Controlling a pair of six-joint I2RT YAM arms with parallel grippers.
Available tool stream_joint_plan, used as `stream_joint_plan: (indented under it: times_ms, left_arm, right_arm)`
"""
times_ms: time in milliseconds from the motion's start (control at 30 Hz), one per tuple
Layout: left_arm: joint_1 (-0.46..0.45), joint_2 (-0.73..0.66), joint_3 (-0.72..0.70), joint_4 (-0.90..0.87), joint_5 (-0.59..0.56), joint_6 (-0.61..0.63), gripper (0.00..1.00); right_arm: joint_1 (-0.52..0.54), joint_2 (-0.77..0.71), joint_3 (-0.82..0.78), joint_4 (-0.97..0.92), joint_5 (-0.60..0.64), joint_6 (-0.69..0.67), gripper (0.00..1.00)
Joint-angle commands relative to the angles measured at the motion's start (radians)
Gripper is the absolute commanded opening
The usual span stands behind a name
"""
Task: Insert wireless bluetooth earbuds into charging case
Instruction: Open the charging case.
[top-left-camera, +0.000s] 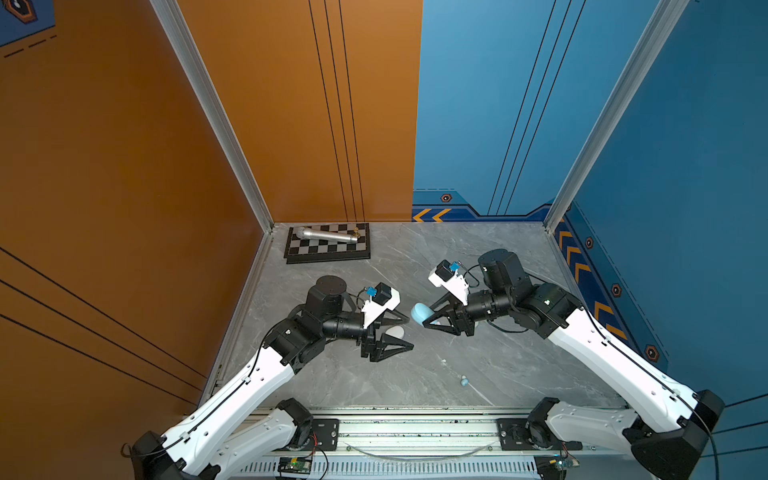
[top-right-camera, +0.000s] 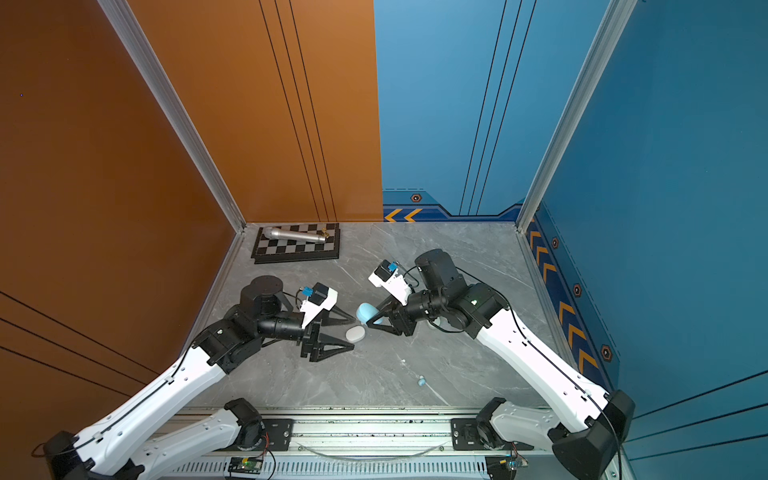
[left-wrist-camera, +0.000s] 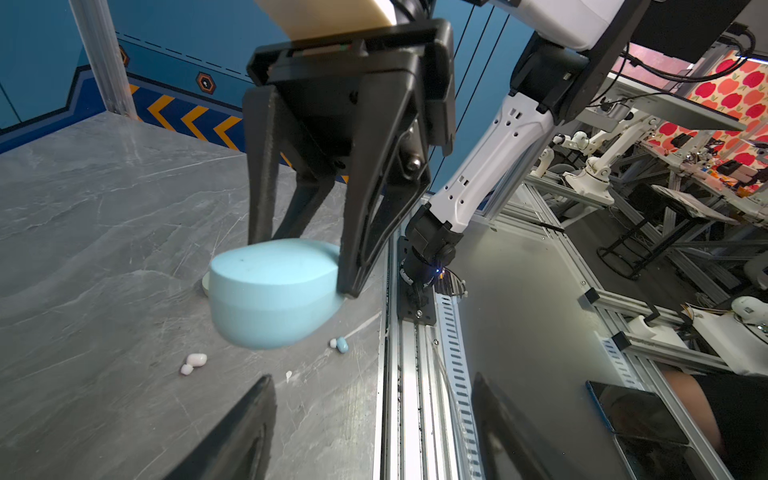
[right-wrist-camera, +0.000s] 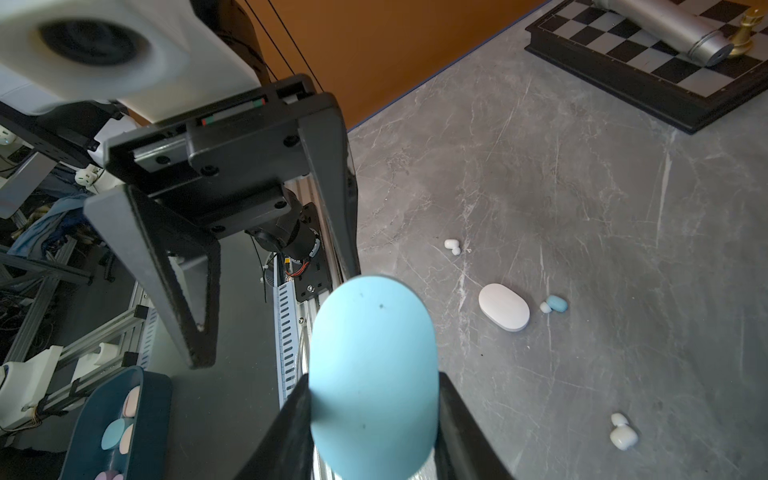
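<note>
Surroundings: a chessboard (top-left-camera: 328, 251) sits in the far left corner of the grey table (top-left-camera: 478, 257). A silver microphone (top-left-camera: 326, 236) lies across it, with a gold chess piece (top-left-camera: 355, 230) at the microphone's end. All of this is well apart from my grippers.
In the way: in both top views a closed white charging case (top-right-camera: 355, 333) lies on the table under the span of my left gripper (top-right-camera: 353, 332). My arms cover part of the table's middle.
Earbuds, top views: one pale blue earbud (top-left-camera: 464, 380) lies on the table near the front edge, well apart from both grippers. A small white speck (top-left-camera: 444, 361) lies near it.
Right wrist view only: a second pale blue earbud (right-wrist-camera: 555, 303) lies just beside the white charging case. A white earbud (right-wrist-camera: 452, 245) and a further white earbud (right-wrist-camera: 622, 432) lie on the table well apart from each other. I cannot find these three in the top views. A dark blue tray (right-wrist-camera: 83, 415) sits off the table.
Left wrist view only: a whitish earbud (left-wrist-camera: 193, 362) lies on the table near the held case. The case's lid seam shows here, and the lid is closed.
Right gripper (top-left-camera: 428, 318): clamped on the pale blue charging case (top-left-camera: 420, 312), one finger on each side, holding it clear above the table.
Left gripper: jaws spread wide with nothing between them and touching nothing. It faces the held case at close range.
</note>
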Motion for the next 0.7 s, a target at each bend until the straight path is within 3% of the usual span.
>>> stream_joint_plan:
  times_ms: [0,400,667]
  left_arm:
    - [-0.033,0.012,0.039,-0.055,0.027,0.082,0.73]
    - [-0.043,0.026,0.051,-0.055,-0.005,0.109,0.70]
    - [-0.024,0.026,0.067,-0.055,-0.006,0.102,0.61]
  right_arm:
    - [0.012,0.011,0.034,-0.037,-0.025,-0.036,0.12]
    - [0.101,0.020,0.050,-0.057,-0.002,-0.046,0.12]
    - [0.120,0.019,0.044,-0.068,0.004,-0.048,0.10]
